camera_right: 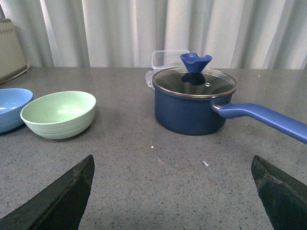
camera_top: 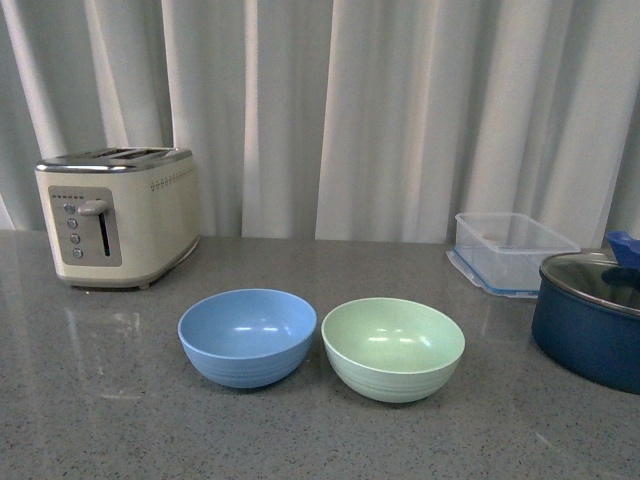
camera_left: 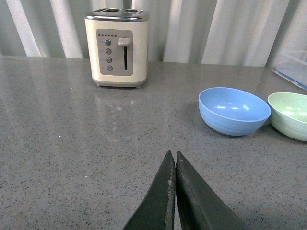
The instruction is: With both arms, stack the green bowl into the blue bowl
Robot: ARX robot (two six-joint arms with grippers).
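Note:
The green bowl (camera_top: 393, 347) and the blue bowl (camera_top: 247, 335) stand upright side by side on the grey counter, nearly touching, blue on the left. Neither arm shows in the front view. The left wrist view has my left gripper (camera_left: 172, 154) shut with nothing in it, low over bare counter, the blue bowl (camera_left: 234, 110) and green bowl (camera_left: 290, 114) some way off. In the right wrist view my right gripper (camera_right: 172, 160) is wide open and empty over the counter, with the green bowl (camera_right: 59, 114) and the blue bowl's edge (camera_right: 12, 108) well ahead to one side.
A cream toaster (camera_top: 115, 215) stands at the back left. A clear plastic container (camera_top: 512, 249) sits at the back right. A dark navy pot with glass lid (camera_top: 592, 312) is at the right edge, its long blue handle (camera_right: 261, 117) reaching toward my right gripper.

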